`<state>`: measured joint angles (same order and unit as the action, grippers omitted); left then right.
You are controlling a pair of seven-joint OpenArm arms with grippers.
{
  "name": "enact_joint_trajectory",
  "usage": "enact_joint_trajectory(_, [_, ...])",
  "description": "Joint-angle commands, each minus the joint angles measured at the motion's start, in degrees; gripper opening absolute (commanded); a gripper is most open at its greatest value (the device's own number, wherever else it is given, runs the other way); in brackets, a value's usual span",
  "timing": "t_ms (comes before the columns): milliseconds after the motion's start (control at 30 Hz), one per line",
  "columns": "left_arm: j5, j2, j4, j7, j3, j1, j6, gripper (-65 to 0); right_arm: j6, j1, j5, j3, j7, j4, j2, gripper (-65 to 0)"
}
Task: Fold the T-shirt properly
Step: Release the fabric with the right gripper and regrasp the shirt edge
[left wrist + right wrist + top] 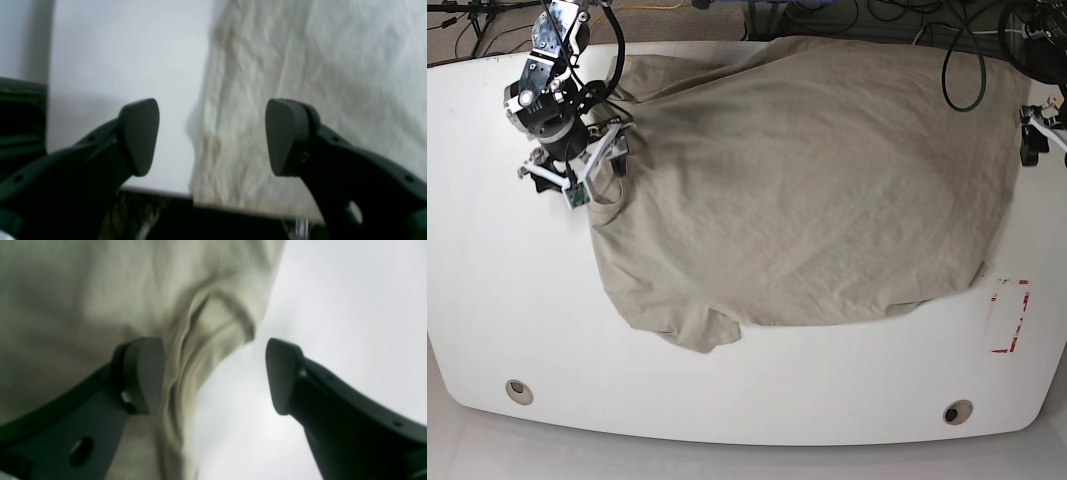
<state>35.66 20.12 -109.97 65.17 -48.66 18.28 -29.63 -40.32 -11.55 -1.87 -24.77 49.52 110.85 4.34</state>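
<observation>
The T-shirt (807, 180) sprawls wrinkled across the white bench (487, 300). Both hands gape apart, right hand (213, 373) straddling its bunched left edge, left hand (211, 136) at the right hem. Soft, limp cloth: pinch that edge.

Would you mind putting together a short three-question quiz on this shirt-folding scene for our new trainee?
1. True or false: the T-shirt is already folded in half.
2. Which gripper is over the shirt's edge: A) left gripper only, B) right gripper only, C) both?
3. Fill in: the red marking on the table lies beside the shirt's ____ corner in the base view.

Key: 1 false, it lies spread out and wrinkled; 2 C, both are open, straddling an edge; 3 lower right.
</observation>
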Motion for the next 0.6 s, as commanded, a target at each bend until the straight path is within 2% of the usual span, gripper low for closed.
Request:
enact_joint_trajectory(0, [0.8,1.2,-1.0,-1.3,-0.5,-2.2,0.0,-18.1,0.3,3.7,-0.5,-0.2,-1.0,-1.5,0.6,-20.3])
enact_joint_trajectory(233, [0.8,1.2,-1.0,-1.3,-0.3,-6.2,0.2,-18.1,0.3,14.0,-0.3,-0.2,-1.6,-12.8,1.9,-20.3])
enact_joint_trajectory(400, [0.8,1.3,-1.0,-1.3,-0.2,-7.3,0.2,-18.1,0.3,18.7,-0.3,-0.2,-5.8,-19.6,3.0,-20.5])
enact_joint_trajectory(567, [0.8,1.3,-1.0,-1.3,-0.2,-7.4,0.2,-18.1,0.3,23.8,-0.3,-0.2,-7.2,-28.8,5.0,-20.5])
